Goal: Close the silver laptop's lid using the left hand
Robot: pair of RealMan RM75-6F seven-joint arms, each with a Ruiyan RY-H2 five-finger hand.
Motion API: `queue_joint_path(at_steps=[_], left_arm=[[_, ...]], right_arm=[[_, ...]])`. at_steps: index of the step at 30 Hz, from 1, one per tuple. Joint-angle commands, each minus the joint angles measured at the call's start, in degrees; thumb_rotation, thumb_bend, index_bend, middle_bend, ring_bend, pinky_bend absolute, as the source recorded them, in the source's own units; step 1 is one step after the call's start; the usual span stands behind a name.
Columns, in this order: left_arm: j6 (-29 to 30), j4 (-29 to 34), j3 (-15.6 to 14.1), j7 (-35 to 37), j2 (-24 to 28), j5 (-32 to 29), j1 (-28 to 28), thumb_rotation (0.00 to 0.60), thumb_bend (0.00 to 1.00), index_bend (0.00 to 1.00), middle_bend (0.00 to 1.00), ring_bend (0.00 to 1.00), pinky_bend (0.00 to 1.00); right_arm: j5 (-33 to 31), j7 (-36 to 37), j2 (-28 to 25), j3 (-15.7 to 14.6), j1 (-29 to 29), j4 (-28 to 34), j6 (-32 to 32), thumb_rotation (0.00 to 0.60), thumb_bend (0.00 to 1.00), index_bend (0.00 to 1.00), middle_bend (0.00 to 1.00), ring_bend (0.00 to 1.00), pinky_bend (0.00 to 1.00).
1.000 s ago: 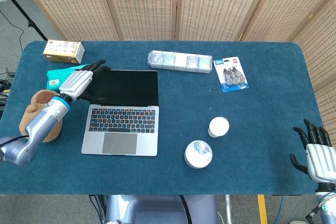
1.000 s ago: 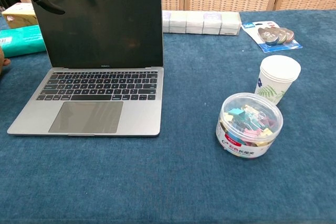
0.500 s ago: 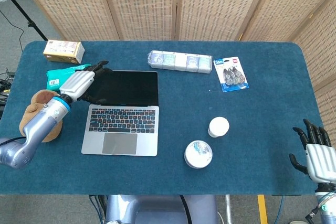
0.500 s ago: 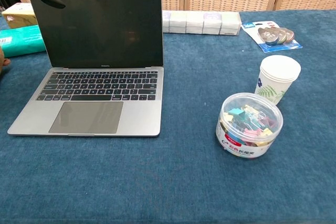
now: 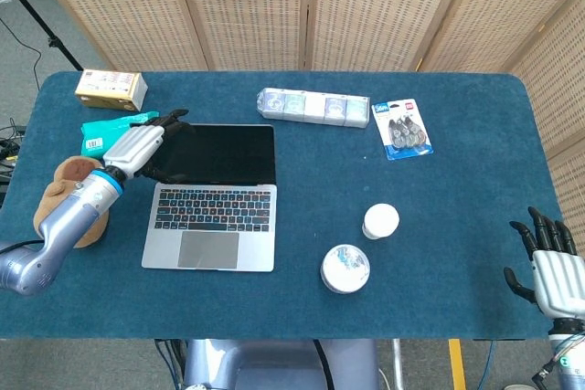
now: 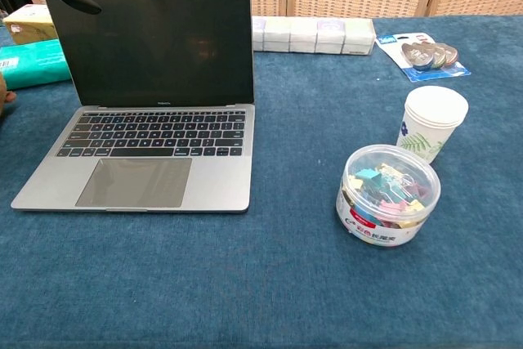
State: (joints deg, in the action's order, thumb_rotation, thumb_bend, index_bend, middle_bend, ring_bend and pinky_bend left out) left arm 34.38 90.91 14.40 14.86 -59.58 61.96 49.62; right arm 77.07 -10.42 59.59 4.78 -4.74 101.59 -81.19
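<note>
Both hands empty: left hand [image 5: 137, 147] fingers spread at open laptop [image 5: 212, 196] lid's corner

You won't find much text here that can actually be read. The silver laptop [image 6: 155, 87] has a small mark on the bezel under its screen, but it is too small to make out, and its key legends are only pale specks. The clear tub of binder clips [image 6: 388, 195] has a white label band with a red patch and characters that read "彩色长尾夹". The blue blister pack [image 6: 423, 53] has print on its card, the yellow box [image 5: 111, 89] and the teal packet [image 6: 33, 63] show printed patches, all illegible.
</note>
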Motion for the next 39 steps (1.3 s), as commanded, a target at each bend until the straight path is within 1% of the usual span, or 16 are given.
queue_joint_path(at_steps=[1,10,19,28,39], left_arm=[[0.1,0.2,0.0,-0.3,0.1,-0.1,0.1,0.600,0.19,0.27,0.10,0.16,0.16],[0.2,1.7,0.0,-1.3,0.6,-1.4,0.4,0.600,0.19,0.29,0.12,0.18,0.17],[1.2,4.0,0.2,-3.1,1.6,-3.2,0.6,0.600,0.19,0.29,0.12,0.19,0.17],[2.8,8.0,0.3,-6.0,3.7,-5.7,0.9,0.600,0.19,0.29,0.12,0.20,0.19],[4.9,12.9,-0.5,-9.3,5.4,-8.2,0.7,0.600,0.19,0.29,0.12,0.20,0.19]], right_arm=[[0.1,0.0,0.0,0.0,0.0,0.0,0.0,0.600,0.38,0.17,0.00,0.00,0.00],[0.1,0.0,0.0,0.0,0.0,0.0,0.0,0.600,0.37,0.17,0.00,0.00,0.00],[0.0,0.0,0.0,0.0,0.0,0.0,0.1,0.600,0.38,0.17,0.00,0.00,0.00],[0.0,-0.2,0.0,-0.1,0.0,0.1,0.1,0.600,0.37,0.17,0.00,0.00,0.00],[0.0,-0.4,0.0,-0.1,0.0,0.1,0.0,0.600,0.38,0.17,0.00,0.00,0.00]])
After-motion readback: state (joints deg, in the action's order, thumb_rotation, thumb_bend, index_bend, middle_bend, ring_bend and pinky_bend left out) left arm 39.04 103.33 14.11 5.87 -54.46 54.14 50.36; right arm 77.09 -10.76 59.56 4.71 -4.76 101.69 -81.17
